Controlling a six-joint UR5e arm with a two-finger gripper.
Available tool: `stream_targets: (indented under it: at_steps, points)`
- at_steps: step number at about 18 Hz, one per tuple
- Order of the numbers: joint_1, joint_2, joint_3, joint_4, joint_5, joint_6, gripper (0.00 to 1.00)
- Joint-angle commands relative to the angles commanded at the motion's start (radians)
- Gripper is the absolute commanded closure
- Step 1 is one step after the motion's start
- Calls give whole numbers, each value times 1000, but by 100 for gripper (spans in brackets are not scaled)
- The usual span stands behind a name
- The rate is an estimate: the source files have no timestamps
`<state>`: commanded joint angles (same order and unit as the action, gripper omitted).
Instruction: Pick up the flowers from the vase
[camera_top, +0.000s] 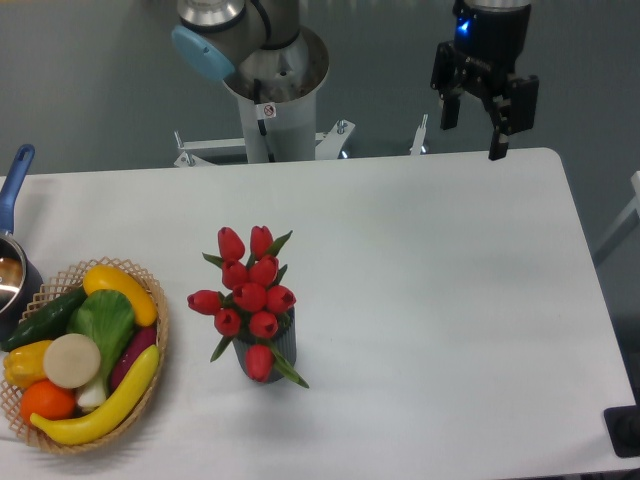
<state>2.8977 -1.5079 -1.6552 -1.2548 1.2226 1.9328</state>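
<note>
white table top (420, 300), broad with rounded corners, takes up most of what i can see from where i stand, with grey floor beyond its far edge. behind that far edge rises the silver and grey arm base (270, 80) with its pale blue joint cap, bolted on a metal bracket. off to the far right hangs the black two-finger gripper (478, 128), a small blue light glowing on its body, its fingers parted wide with nothing between them, hovering over the table's back edge and well apart from everything on the table. at the near left corner sits a round wicker basket (158, 330) heaped with toy produce: yellow bananas, a green cucumber, an orange, a purple aubergine, a white-and-green leafy piece. just beyond it, cut off by the left border, is a dark pot with a blue handle (16, 175). near the middle of the table, to the right of the basket and not touching it, stands the bunch of red tulip buds with green leaves (250, 290), spreading wider than the small dark grey ribbed vase (282, 345) that holds them upright; one bud droops over the vase's front.
</note>
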Motion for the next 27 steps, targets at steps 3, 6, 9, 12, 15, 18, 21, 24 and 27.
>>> stream_targets:
  at_steps: [3,6,9,12,15,18,21,24,27]
  points:
    - [0,-2,3,-2,-3,0,0]
    - [0,-2,2,-5,-43,-72,0]
    - [3,-5,-18,-2,-135,-222,0]
    - [8,8,-69,0,-212,-281,0]
    - [6,54,-167,92,-277,-366,0]
    - [0,64,-216,162,-311,-527,0]
    - [-31,58,-239,164,-313,-537,0]
    - [-61,63,-303,158,-313,-537,0]
    - [-86,58,-330,160,-325,-541,0]
